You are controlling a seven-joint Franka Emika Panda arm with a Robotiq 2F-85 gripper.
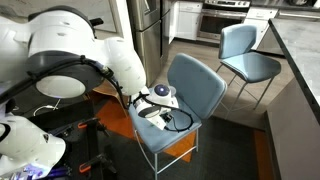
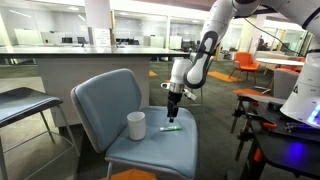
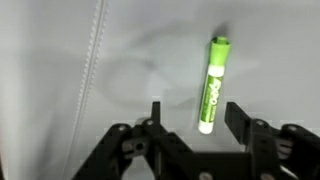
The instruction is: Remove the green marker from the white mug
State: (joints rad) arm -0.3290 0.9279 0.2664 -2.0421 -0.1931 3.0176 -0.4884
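Observation:
The green marker [image 3: 213, 84] lies flat on the blue-grey chair seat [image 3: 60, 70], seen from above in the wrist view. It also shows in an exterior view [image 2: 171, 128], to the right of the white mug [image 2: 136, 125], which stands upright on the seat. My gripper [image 3: 195, 112] is open and empty, its two fingers apart on either side of the marker's white-tipped end, above it. In an exterior view the gripper [image 2: 173, 100] hangs a little above the marker. In an exterior view the arm hides the mug and marker.
The chair [image 2: 105, 95] has a curved backrest behind the mug. A second blue chair [image 1: 245, 52] stands farther back. A black stand with cables [image 2: 268, 125] is beside the chair. A seam [image 3: 92, 60] runs down the seat.

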